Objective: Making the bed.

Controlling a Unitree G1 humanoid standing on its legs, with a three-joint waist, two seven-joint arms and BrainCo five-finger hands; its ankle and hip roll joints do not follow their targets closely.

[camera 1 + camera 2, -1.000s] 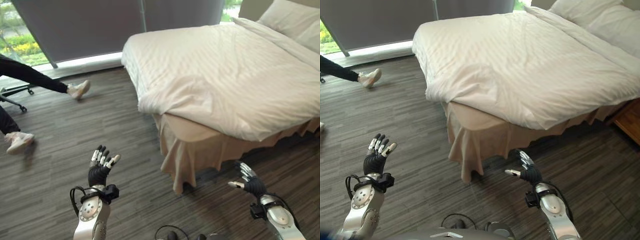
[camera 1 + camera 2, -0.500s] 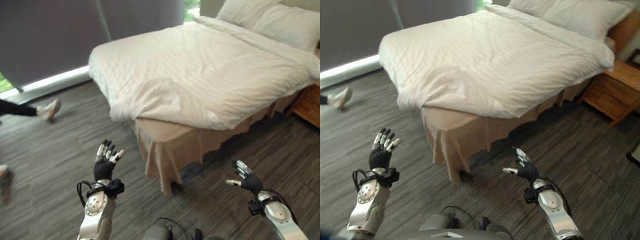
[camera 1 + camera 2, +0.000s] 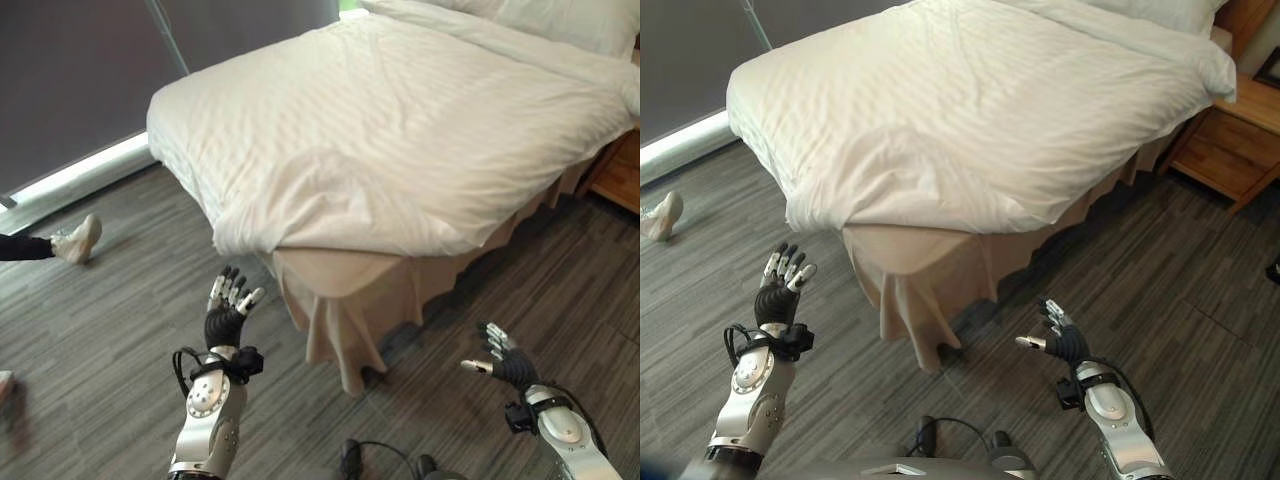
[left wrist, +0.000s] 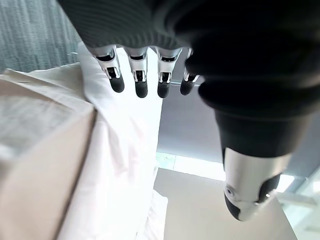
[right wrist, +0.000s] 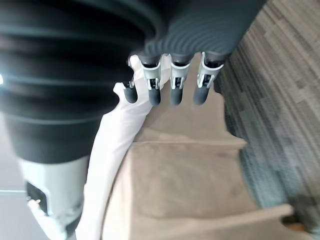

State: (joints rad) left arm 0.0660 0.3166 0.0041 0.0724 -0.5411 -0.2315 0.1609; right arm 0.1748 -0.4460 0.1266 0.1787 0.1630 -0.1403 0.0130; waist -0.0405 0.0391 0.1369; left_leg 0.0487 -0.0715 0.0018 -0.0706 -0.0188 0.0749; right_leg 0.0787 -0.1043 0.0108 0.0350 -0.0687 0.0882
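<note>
On bed (image 3: 330,300): rumpled white duvet (image 3: 400,140), pleated beige skirt (image 3: 930,290).

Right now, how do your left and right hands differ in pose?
The left hand is raised, fingers pointing forward, about level, over the floor beside the bed's corner; the right hand sits lower, fingers reaching forward toward the bed skirt. Both are open, hold nothing and are clear of the white duvet.

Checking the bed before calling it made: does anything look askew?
Yes. At the near foot corner the white duvet sits bunched and pulled up, leaving the beige bed skirt exposed instead of draping evenly. Both hands are open, off the bed.
</note>
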